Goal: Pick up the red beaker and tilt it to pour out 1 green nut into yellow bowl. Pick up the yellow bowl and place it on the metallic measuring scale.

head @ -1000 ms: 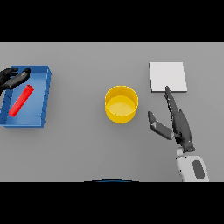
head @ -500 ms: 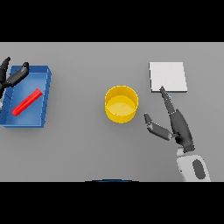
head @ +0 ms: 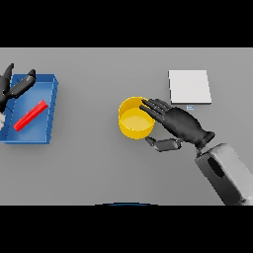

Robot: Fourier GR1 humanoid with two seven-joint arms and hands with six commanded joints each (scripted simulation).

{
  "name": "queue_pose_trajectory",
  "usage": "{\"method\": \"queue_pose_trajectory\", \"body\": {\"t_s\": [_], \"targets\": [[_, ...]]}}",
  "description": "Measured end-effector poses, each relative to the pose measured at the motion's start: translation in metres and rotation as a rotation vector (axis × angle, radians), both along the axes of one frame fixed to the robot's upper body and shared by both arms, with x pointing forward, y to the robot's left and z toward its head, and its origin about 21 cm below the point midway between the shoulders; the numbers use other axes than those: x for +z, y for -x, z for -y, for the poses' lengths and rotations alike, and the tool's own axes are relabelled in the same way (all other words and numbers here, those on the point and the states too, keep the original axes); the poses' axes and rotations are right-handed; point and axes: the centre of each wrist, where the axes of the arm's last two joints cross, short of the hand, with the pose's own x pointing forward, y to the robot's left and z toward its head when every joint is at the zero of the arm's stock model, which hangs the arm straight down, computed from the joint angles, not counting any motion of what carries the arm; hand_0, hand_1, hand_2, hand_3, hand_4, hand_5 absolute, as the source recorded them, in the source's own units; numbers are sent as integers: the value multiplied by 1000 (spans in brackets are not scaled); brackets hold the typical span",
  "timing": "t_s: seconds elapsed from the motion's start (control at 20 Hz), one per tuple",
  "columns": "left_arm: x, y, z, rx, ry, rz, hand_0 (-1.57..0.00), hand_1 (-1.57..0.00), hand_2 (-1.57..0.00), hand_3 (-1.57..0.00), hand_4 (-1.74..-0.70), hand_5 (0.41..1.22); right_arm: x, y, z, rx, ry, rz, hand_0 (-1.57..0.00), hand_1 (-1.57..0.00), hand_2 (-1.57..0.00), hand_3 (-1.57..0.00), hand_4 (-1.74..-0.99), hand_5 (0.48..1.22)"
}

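Observation:
The yellow bowl [head: 132, 121] stands at the table's middle. My right hand [head: 182, 124] is just right of it, open, with its fingertips [head: 149, 105] at the bowl's right rim and its thumb [head: 163, 144] below the bowl. The red beaker [head: 30, 115] lies on its side in the blue tray [head: 49, 111] at the left. My left hand [head: 16, 87] is open at the tray's upper left corner, apart from the beaker. The pale square measuring scale [head: 189, 87] lies behind my right hand. No green nut shows.
The blue tray has raised walls and sits at the table's left edge. Bare grey table lies between the tray and the bowl.
My right hand has swung left from beside the scale to the bowl's right rim. My left hand is still at the tray's upper left corner, apart from the beaker, which now lies tilted in the tray.

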Motion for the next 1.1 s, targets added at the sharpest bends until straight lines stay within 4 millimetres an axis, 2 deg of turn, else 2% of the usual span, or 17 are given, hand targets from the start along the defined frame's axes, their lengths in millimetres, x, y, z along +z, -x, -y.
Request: {"method": "queue_pose_trajectory", "body": {"t_s": [0.2, 0.45, 0.65, 0.85, 1.0, 1.1], "targets": [[1, 1, -1, -1, 9, -10, 0, 0, 0, 0, -716, 682, 5, -15, -13, 143, 202, -1, 1, 1, 1, 1, -1211, 704], [0, 4, -3, -14, 20, 3, 1, 1, 1, 1, -722, 688, 2, -36, -35, 210, 386, -36, 1, 1, 1, 1, -1223, 704], [0, 5, -10, 1, 27, -3, 1, 1, 1, 1, -724, 687, -4, -48, -48, 233, 489, -45, 1, 1, 1, 1, -1239, 705], [-3, 5, -10, -2, 32, 4, 1, 1, 1, 1, -721, 682, -10, -53, -57, 265, 579, -69, 1, 1, 1, 1, -1270, 727], [5, 5, -11, -12, 27, 17, 1, 1, 1, 1, -717, 688, -11, -56, -62, 271, 611, -91, 1, 1, 1, 1, -1290, 746], [0, 6, -6, -16, 44, 17, 1, 1, 1, 1, -719, 686, -11, -59, -64, 269, 612, -102, 1, 1, 1, 1, -1305, 763]]}}
